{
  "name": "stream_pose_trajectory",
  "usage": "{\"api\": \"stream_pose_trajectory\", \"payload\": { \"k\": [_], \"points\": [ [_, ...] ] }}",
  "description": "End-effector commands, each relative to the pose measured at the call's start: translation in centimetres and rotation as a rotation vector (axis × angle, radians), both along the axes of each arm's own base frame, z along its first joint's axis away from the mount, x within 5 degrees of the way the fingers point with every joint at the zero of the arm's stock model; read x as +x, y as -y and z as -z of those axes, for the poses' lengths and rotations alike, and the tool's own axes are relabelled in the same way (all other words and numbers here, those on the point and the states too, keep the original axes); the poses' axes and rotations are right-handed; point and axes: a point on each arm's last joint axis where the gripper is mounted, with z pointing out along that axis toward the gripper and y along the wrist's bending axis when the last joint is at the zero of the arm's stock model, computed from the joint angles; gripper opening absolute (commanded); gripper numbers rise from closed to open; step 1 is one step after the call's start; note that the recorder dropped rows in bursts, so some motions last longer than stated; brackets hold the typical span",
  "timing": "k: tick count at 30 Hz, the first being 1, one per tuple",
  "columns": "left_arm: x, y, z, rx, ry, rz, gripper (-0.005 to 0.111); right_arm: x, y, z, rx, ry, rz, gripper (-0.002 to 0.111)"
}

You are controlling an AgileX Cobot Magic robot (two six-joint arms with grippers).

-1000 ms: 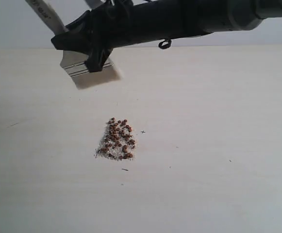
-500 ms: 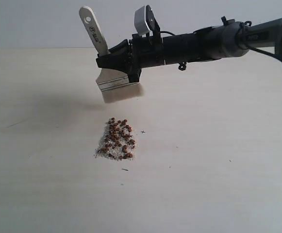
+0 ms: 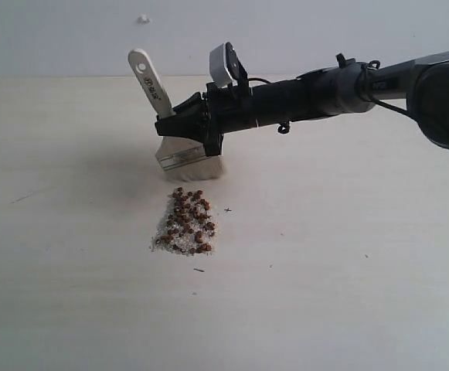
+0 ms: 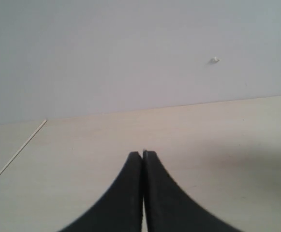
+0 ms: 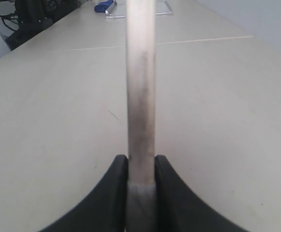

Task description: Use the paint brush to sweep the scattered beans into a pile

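One left gripper (image 4: pixel 142 154), seen only in its own wrist view, hangs over bare table (image 4: pixel 227 135) with its two black fingers pressed together and nothing between them. In the exterior view, one faint scratch (image 3: pixel 23 197) marks the pale table (image 3: pixel 348 309) at far left. Next comes the single paint brush (image 3: pixel 181 157), its pale handle leaning up and to the left, the one hole at its end showing against the grey wall (image 3: pixel 54 39), its white bristles pointing down. The right gripper (image 3: pixel 179 124) is clamped on the brush just above the silver band; the right wrist view shows its two fingers pinching the brush (image 5: pixel 140 96) from either side. The bristle tips stand just behind the far edge of the one pile (image 3: pixel 185 224), and whether they touch the table cannot be told. The pile lies left of centre: dozens of small reddish-brown beans (image 3: pixel 187 210), too tightly packed for an exact count, mixed with pale grit. About four dark specks (image 3: pixel 227 209) dot the table to its right. One black arm (image 3: pixel 317 93) stretches in from the right edge, carrying one white camera (image 3: pixel 222 63) behind the gripper.
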Motion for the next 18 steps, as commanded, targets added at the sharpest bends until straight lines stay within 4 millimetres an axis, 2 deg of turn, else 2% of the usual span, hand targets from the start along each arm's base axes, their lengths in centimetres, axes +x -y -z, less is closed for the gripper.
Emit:
{"api": "stream_pose_trajectory", "payload": {
  "k": [1, 12, 18],
  "points": [
    [-0.1, 0.0, -0.1, -0.008, 0.008, 0.0, 0.0, -0.1, 0.0, 0.4, -0.022, -0.063, -0.008, 0.0],
    [-0.1, 0.0, -0.1, -0.008, 0.008, 0.0, 0.0, -0.7, 0.2, 1.4, -0.052, -0.179, -0.002, 0.0],
    [-0.1, 0.0, -0.1, -0.008, 0.008, 0.0, 0.0, -1.5, -1.0, 1.4, -0.064, -0.194, -0.033, 0.0]
  ]
}}
